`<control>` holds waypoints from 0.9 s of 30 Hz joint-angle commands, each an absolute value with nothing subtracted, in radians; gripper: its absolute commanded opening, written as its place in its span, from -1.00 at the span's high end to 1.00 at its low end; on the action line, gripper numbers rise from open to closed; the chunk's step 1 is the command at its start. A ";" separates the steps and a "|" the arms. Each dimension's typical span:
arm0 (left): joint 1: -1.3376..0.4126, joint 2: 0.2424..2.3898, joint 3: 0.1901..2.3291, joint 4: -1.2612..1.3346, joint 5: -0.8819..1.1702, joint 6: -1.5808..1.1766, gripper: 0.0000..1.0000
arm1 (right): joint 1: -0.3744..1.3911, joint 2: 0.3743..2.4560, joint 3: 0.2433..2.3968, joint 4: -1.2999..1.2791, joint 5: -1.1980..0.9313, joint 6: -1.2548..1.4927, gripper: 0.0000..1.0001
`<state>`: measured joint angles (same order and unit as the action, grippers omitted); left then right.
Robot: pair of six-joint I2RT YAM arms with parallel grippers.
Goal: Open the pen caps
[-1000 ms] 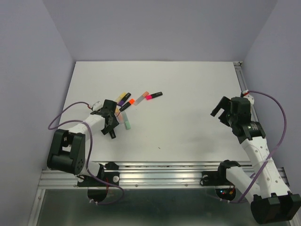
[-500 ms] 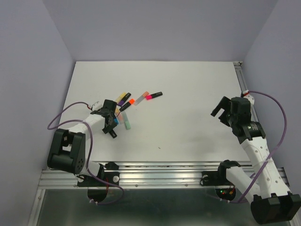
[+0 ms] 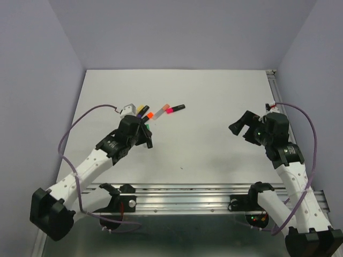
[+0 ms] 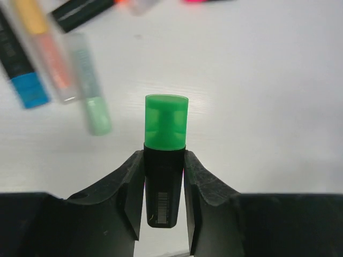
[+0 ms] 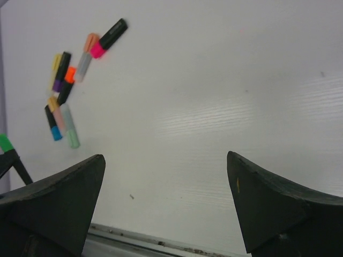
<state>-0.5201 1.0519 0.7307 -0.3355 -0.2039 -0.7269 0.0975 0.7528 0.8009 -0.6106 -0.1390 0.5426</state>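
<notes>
Grip check: left gripper (image 4: 164, 182) is pinched on the black pen body (image 4: 163, 201), jaws clamped high on the barrel. That leaves the green cap (image 4: 166, 122) sticking out fully past the fingertips, nothing covering it, presumably so the other arm can get at it. Pen looks lifted off the table (image 3: 214, 96), pointing away from the wrist, above the mint pen (image 4: 92, 91) and the rest of the pile. Right gripper (image 5: 164, 156) is spread wide and empty, over the right side of the table, well apart from the left one. It faces the pile, and the green cap only just shows at the left edge of its own camera view. Other pens lie left of centre with caps on, e.g. pink cap (image 5: 97, 50) and orange cap (image 5: 70, 74). My read: one pen presented, no cap off yet. Next step needs the right jaws around the green cap and a straight pull along the barrel. Off-axis pull could pivot the pen in the pinch.
</notes>
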 commanded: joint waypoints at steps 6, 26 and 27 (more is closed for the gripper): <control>-0.793 0.922 0.735 0.098 0.135 -0.482 1.00 | 0.092 0.798 0.790 -0.329 -0.635 0.644 -1.00; -1.075 1.393 1.104 0.138 -0.077 -0.394 1.00 | 0.130 0.840 0.735 -0.213 -0.598 0.704 -0.75; -1.075 1.407 1.120 0.137 -0.068 -0.399 1.00 | 0.141 0.845 0.730 -0.197 -0.594 0.706 -0.73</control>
<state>-1.0698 1.3678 1.0351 0.0921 -0.0536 -0.4088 0.1108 0.8276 0.7589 -0.2749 -0.6044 0.7055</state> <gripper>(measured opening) 0.397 0.883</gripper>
